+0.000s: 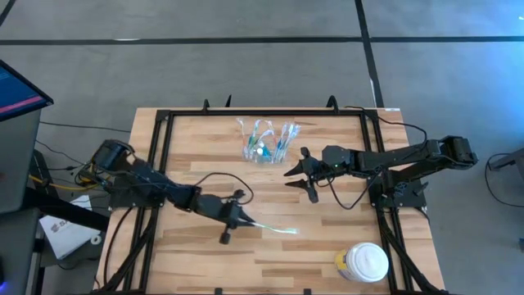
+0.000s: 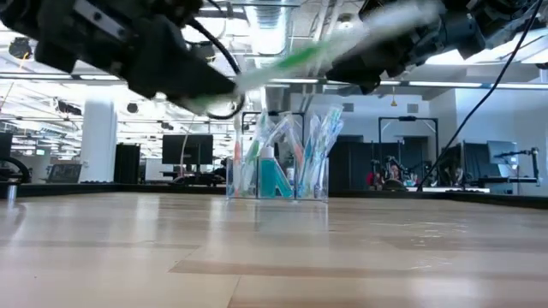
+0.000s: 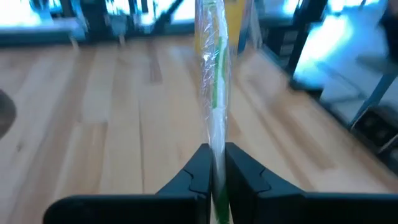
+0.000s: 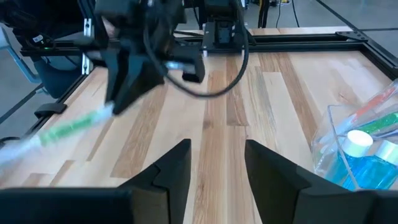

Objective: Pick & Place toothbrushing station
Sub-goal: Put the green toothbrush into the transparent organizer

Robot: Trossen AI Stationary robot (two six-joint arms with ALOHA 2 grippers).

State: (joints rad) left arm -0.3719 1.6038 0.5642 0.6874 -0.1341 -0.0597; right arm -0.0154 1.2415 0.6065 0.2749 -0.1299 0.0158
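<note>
**Left gripper holds a green toothbrush above the counter**

The left gripper (image 1: 239, 215) clamps a wrapped green toothbrush (image 1: 274, 228), lifted off the wooden counter (image 1: 196, 254). The right gripper (image 1: 301, 182) hangs with its fingers apart just beside the clear holder (image 1: 266, 141), which stands at the counter's back edge and contains more toothbrushes.

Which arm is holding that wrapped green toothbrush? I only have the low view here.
Observer: The left arm. In the high view its left gripper is shut on the wrapped green toothbrush, held over the near middle of the table.
Operator: Is the other arm busy?
Observer: No. The right gripper has its jaws open and empty, just right of the clear holder.
Operator: What's in the holder besides brushes?
Observer: The right wrist view shows a small teal tube with a white cap inside it.
Operator: Anything else on the table?
Observer: A white round lidded jar at the near right edge.
</note>
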